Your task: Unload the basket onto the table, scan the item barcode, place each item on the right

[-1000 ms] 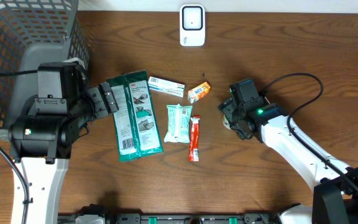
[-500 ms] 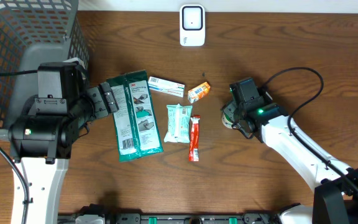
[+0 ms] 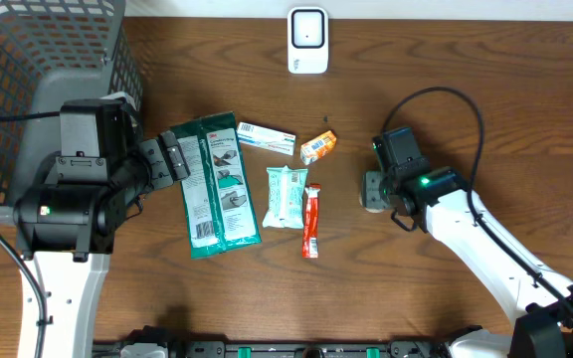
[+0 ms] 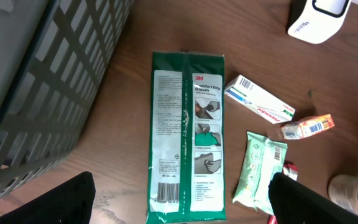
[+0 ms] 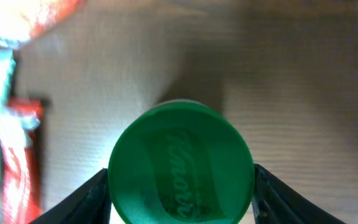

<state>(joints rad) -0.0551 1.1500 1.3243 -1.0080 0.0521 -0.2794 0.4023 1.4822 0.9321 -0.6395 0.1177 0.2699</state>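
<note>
In the right wrist view a jar with a round green lid (image 5: 180, 163) fills the space between my right gripper's (image 5: 180, 186) two dark fingers, which press against both sides of the lid. From overhead the jar (image 3: 370, 191) stands on the table right of the loose items, at the tip of the right gripper (image 3: 378, 189). A white scanner (image 3: 307, 40) stands at the table's far edge. My left gripper (image 4: 179, 202) hangs open by the upper end of a green packet (image 4: 188, 137), holding nothing.
A grey mesh basket (image 3: 28, 60) fills the far left. In the middle lie a white box (image 3: 267, 137), a small orange packet (image 3: 317, 147), a pale green wipes pack (image 3: 286, 196) and a red stick pack (image 3: 311, 221).
My right gripper's jaws have narrowed onto the jar's lid and the arm has shifted slightly right. The left arm has not moved.
</note>
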